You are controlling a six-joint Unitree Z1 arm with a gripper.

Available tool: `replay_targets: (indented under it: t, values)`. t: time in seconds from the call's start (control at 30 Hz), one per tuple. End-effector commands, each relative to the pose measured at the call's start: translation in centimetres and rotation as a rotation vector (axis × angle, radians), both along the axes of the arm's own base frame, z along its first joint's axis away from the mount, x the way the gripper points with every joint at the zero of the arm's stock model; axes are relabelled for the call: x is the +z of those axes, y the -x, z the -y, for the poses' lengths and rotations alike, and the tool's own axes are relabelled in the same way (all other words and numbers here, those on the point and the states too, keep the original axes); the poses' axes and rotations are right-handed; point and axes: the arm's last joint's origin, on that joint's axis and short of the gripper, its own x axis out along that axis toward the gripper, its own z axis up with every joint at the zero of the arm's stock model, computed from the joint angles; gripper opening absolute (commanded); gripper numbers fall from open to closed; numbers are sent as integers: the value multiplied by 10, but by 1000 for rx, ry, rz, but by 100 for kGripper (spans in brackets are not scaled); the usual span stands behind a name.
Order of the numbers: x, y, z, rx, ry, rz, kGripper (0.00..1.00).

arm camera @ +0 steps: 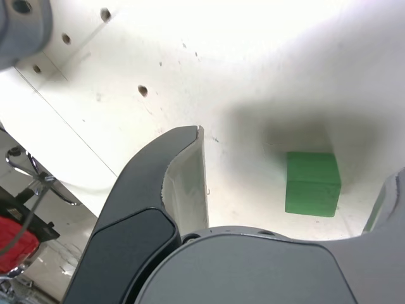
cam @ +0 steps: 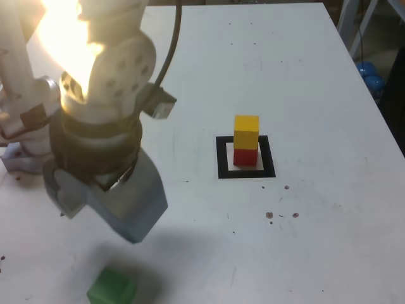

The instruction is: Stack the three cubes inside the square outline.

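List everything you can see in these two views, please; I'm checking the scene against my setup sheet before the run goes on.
Small matte yellow cube: one, yellow, on top of the red cube.
Small matte red cube: one, red, inside the square outline, under the yellow one.
Small matte green cube: one, green, alone on the table near the exterior view's lower left; between the tool's fingers in the wrist view, untouched.
Black tape square outline: one, black with pale centre, mid-table.
White table: one, white.
Blue object: blue, off the table's right edge, unclear.
Tool: one, grey, open, above the green cube.
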Motion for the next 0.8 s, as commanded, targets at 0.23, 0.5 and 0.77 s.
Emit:
replay_targets:
  t: [0.23,0.5,0.77]
  values:
    - [-23,4,29,-7,6,-26,98]
    - [-37,6,46,-12,20,-37,98]
    - [-54,2,61,-22,15,-58,96]
